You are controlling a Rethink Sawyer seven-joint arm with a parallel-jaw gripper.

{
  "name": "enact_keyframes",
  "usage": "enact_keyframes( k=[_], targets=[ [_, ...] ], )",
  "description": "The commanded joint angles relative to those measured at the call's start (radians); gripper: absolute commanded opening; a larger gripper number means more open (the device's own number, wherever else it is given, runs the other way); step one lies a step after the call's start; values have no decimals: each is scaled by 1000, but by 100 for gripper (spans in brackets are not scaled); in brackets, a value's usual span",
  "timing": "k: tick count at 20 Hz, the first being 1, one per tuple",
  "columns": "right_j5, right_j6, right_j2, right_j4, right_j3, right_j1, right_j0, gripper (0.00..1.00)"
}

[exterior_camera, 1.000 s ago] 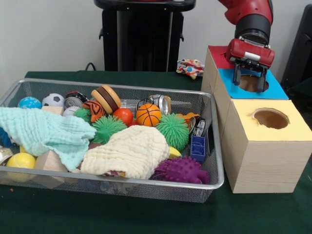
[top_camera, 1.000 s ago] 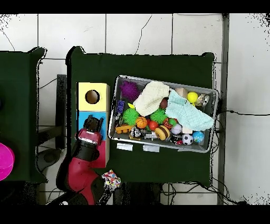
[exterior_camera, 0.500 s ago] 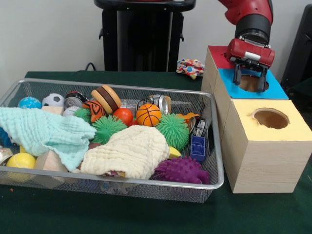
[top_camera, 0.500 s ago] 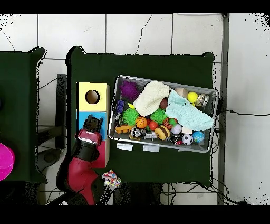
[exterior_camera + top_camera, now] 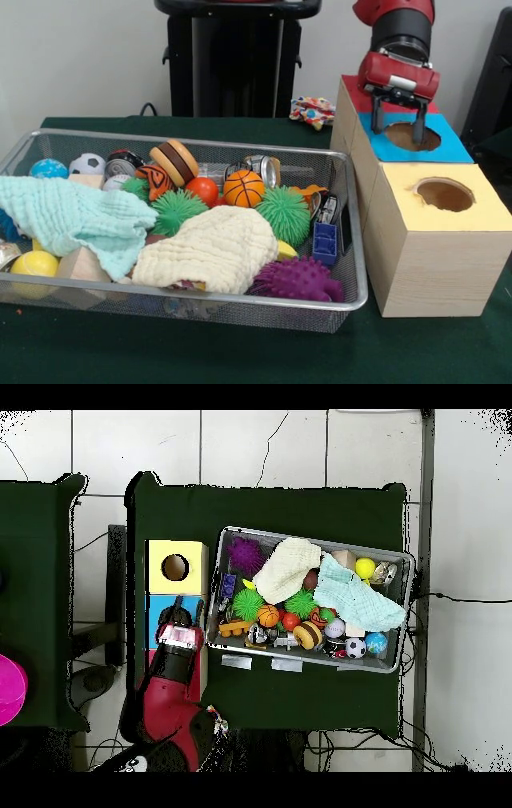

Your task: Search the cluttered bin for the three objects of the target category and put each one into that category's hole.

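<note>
The red and black gripper (image 5: 398, 120) hangs above the round hole in the blue-topped box (image 5: 448, 148), its two dark fingers (image 5: 419, 128) spread apart with nothing between them. In the overhead view the gripper (image 5: 177, 621) sits over the blue section of the box row, just beside the edge of the wire mesh bin (image 5: 222, 646).

The yellow-topped wooden box (image 5: 480, 214) stands nearest the camera in the front view, its round hole open and dark; behind the blue one is a red-topped box (image 5: 358, 86), partly hidden by the gripper.

The wire mesh bin (image 5: 240, 308) lies beside the boxes on the dark green tablecloth (image 5: 240, 352) — crowded with things. A pale mint muslin cloth (image 5: 72, 220) drapes over its left half in the front view, and a cream muslin cloth (image 5: 212, 248) lies in the middle near the front wall. Around them show two green spiky rubber balls (image 5: 284, 212), a purple spiky rubber ball (image 5: 300, 278), a small orange basketball (image 5: 243, 188), a red ball (image 5: 203, 190), a toy hamburger (image 5: 176, 160) tilted on edge, a small soccer ball (image 5: 86, 163), a blue globe-patterned ball (image 5: 49, 169), a yellow ball (image 5: 34, 264) and a blue stapler-like block (image 5: 325, 240) against the right wall. Which of these belong to the target category cannot be told.

A colourful crumpled object (image 5: 312, 110) lies on the cloth behind the bin — well apart from it.
</note>
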Motion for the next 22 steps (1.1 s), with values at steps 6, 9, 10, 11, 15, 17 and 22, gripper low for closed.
enact_keyframes(
  k=[6,9,10,11,15,17,22],
  targets=[
    [607,46,338,-544,-206,-278,-526,100],
    [751,-22,395,-580,-236,-308,-608,100],
    [769,-37,414,-604,-248,-316,-632,100],
    [799,-50,450,-626,-261,-329,-668,100],
    [888,-94,589,-704,-283,-370,-800,100],
    [919,-121,634,-740,-301,-376,-844,100],
    [965,-153,743,-830,-324,-370,-946,100]
  ],
)
